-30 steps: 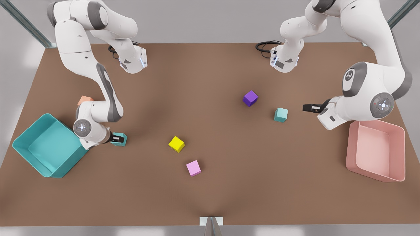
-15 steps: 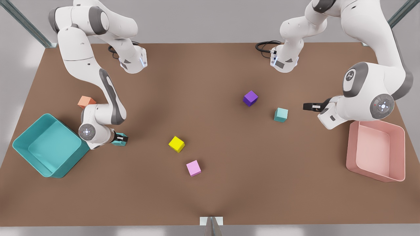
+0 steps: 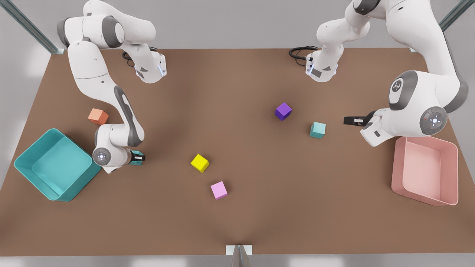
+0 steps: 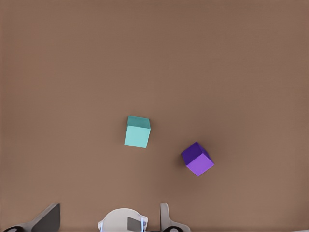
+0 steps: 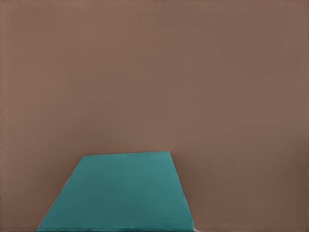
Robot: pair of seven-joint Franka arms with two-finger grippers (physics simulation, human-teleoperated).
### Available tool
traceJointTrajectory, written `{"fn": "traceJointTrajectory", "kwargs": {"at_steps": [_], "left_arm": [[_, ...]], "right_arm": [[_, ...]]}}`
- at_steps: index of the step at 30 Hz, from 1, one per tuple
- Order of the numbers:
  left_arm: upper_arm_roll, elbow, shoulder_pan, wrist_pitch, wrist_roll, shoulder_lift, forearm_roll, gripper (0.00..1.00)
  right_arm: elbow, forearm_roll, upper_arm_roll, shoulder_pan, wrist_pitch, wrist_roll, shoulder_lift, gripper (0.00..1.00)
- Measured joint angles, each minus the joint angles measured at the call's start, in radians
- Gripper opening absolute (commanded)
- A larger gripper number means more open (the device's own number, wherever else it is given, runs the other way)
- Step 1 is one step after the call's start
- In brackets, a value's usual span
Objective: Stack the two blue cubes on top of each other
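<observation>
One blue cube [image 3: 138,152] sits near the front view's left, by the teal bin. My right gripper [image 3: 138,158] is shut on it, and the wrist hides most of the cube. In the right wrist view this cube [image 5: 120,193] looms close, over bare table. The other blue cube [image 3: 318,129] rests on the table at centre right, untouched, and the left wrist view looks down on it [image 4: 137,132]. My left gripper [image 3: 350,120] hovers to the front view's right of that cube, apart from it.
A purple cube [image 3: 283,111] [image 4: 198,159] lies just behind the free blue cube. Yellow [image 3: 199,163] and pink [image 3: 219,190] cubes sit mid-table, and an orange cube [image 3: 98,116] lies at the far left. A teal bin [image 3: 79,185] stands front left, a pink bin [image 3: 397,167] at the right.
The right arm's wrist shifted toward the front view's right and now covers more of the gripped blue cube. The orange cube came into full view. The left arm barely moved.
</observation>
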Motion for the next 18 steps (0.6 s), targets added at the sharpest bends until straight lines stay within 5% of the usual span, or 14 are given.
{"fn": "traceJointTrajectory", "kwargs": {"at_steps": [6,12,18], "left_arm": [[0.000,0.000,-0.001,0.000,-0.001,0.000,0.000,1.00],[-0.001,-0.001,-0.001,-0.009,-0.003,0.000,0.000,1.00],[-0.003,-0.018,-0.006,-0.009,-0.004,0.000,0.002,1.00]], "right_arm": [[0.098,0.107,0.014,0.032,-0.066,-0.039,-0.024,0.60],[0.298,0.327,0.021,0.389,-0.122,0.054,-0.028,0.61],[0.500,0.309,0.012,0.736,-0.039,0.331,0.127,0.61]]}}
